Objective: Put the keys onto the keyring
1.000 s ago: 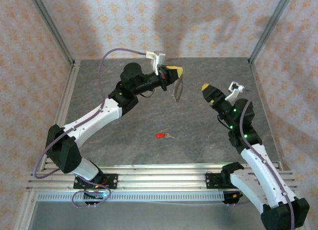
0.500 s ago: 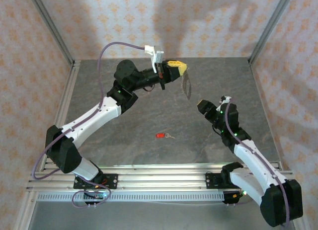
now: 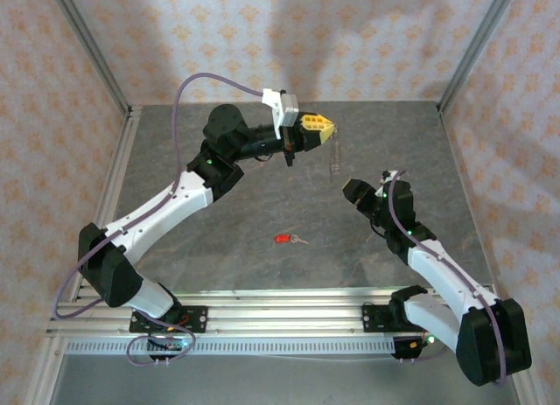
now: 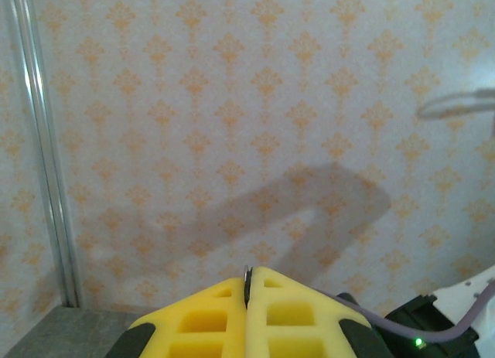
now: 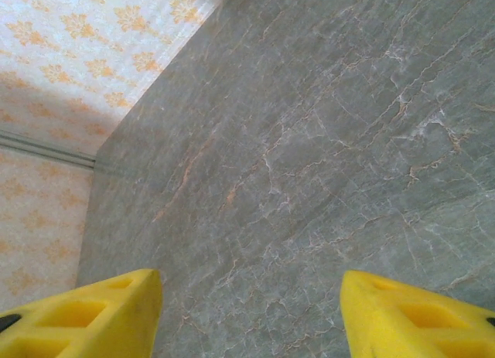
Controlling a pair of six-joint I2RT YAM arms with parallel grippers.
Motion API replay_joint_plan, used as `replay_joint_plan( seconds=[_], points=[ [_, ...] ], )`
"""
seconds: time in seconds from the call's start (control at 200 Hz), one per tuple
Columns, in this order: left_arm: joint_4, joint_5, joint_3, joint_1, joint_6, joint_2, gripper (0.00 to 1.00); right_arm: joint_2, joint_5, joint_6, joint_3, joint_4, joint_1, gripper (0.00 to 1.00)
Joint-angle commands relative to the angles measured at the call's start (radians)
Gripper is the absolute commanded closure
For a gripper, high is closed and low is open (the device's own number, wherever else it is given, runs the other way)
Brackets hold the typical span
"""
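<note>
Two claws divide the work. The left claw (image 3: 325, 128) is clenched on the keyring (image 3: 333, 160), dangling it above the desk (image 3: 219, 256), likely for access. The right claw (image 5: 247, 304), at five o'clock, gapes empty. The red key (image 3: 283, 239) lies unthreaded at seven o'clock.

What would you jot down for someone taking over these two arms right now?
Left gripper: shut on the keyring, which hangs below its fingertips, clear of the table.
Right gripper: open and empty, facing bare table.
Red key: lying flat on the table between the two arms, nothing touching it.
Done: keyring picked up.
Left: pick up the red key with the right gripper and thread it onto the keyring.
</note>
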Motion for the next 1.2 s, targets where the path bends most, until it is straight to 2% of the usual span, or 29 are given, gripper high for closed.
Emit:
replay_joint_plan(
  seconds=[0.0,0.475,0.776,0.916,1.131,1.196],
  points=[
    [-0.032,0.018,0.032,-0.009,0.113,-0.049,1.00,0.004,-0.014,-0.018,0.000,0.039,-0.004,0.38],
    [-0.107,-0.022,0.031,-0.016,0.132,-0.067,1.00,0.033,-0.036,-0.011,0.014,0.035,-0.004,0.36],
    [-0.101,-0.200,-0.051,-0.015,0.073,-0.098,1.00,0.097,-0.140,-0.090,0.112,-0.160,0.016,0.40],
    [-0.084,-0.287,-0.127,0.011,0.038,-0.133,1.00,0.132,-0.144,-0.105,0.133,-0.223,0.074,0.46],
    [-0.055,-0.370,-0.261,0.073,-0.021,-0.218,1.00,0.213,-0.059,-0.111,0.166,-0.255,0.245,0.52],
    [-0.065,-0.385,-0.293,0.086,-0.026,-0.247,1.00,0.280,-0.053,-0.128,0.187,-0.253,0.286,0.54]
  ],
)
